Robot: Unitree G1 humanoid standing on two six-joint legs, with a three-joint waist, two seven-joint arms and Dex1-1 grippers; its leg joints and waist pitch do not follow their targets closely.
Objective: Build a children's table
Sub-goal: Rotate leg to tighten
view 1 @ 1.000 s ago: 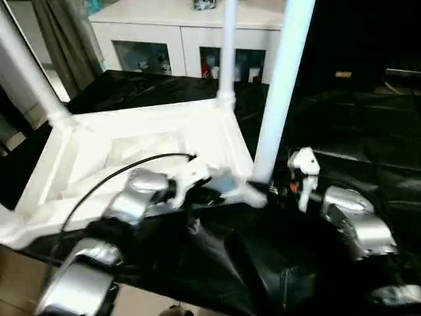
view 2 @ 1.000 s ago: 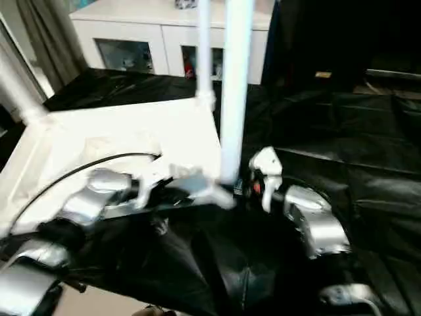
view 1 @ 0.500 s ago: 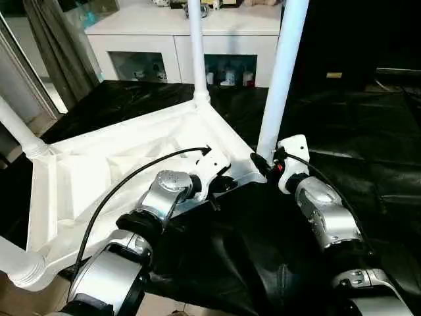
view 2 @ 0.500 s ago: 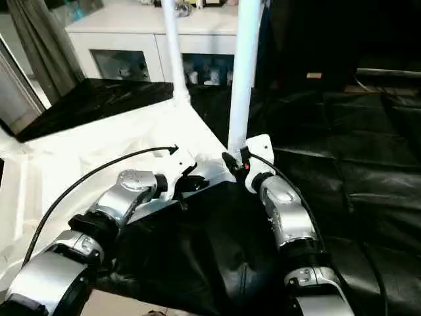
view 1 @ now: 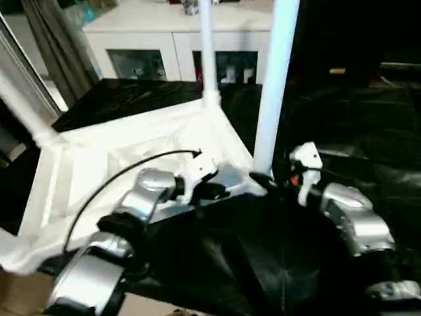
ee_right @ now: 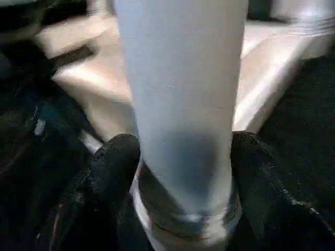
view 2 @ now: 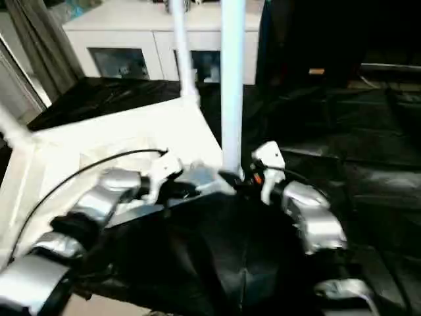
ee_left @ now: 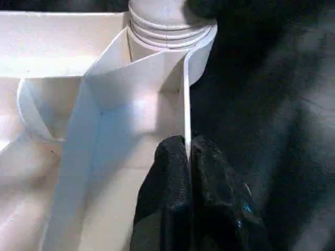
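Note:
The white tabletop [view 1: 131, 148] lies upside down on a black sheet, ribbed underside up. Four white legs stand in its corner sockets: a far one [view 1: 208, 52], a left one [view 1: 26, 108], a near-left one, and a near-right one [view 1: 273, 85]. My left gripper [ee_left: 187, 157] is shut on the tabletop's thin rim wall, just short of the near-right socket [ee_left: 167, 26]. My right gripper [ee_right: 183, 157] is shut on the base of the near-right leg [ee_right: 180, 78], a black finger [ee_right: 118, 162] on each side, right above the threaded collar.
A white cabinet [view 1: 177, 39] with glass-fronted shelves stands behind the work surface. Black sheeting [view 1: 276, 263] covers the surface to the front and right. A grey curtain [view 1: 59, 46] hangs at the back left. A black cable [view 1: 131, 168] arcs over my left forearm.
The head view has shifted and tilted. Both grippers keep the same holds at the near-right corner, and the tabletop and legs stand as before.

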